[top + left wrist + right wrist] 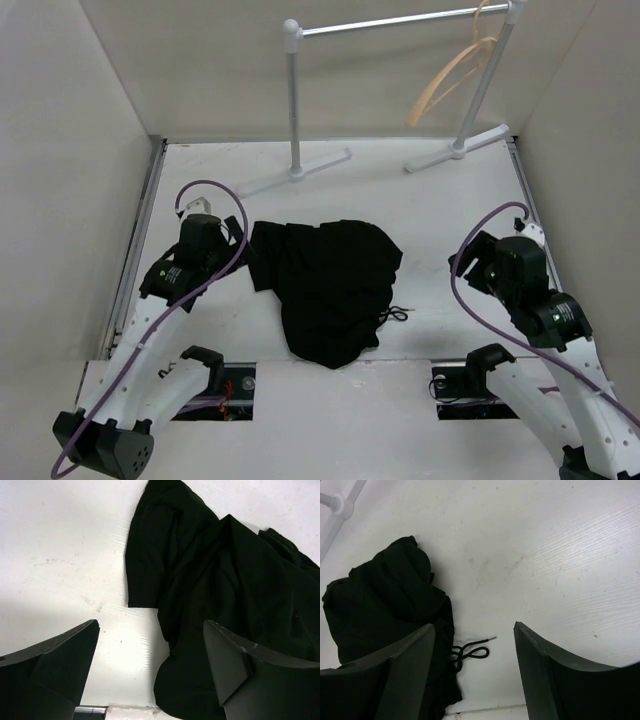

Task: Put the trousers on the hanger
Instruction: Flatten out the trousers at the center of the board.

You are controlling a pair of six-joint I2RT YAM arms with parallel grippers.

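Note:
The black trousers [330,285] lie crumpled in the middle of the white table, a black drawstring [472,652] trailing from their right side. The light tan wooden hanger [450,75] hangs by its hook from the right end of the rack's bar at the back. My left gripper [240,235] is open and empty at the trousers' left edge; the cloth [225,595] fills the right of its view. My right gripper [462,265] is open and empty, right of the trousers, which show at the left of its view [385,600].
A white-and-silver pole rack [293,100] stands at the back on two white feet [455,150]. White walls close the table on the left, right and back. The table's near edge [400,365] runs just behind the arm bases.

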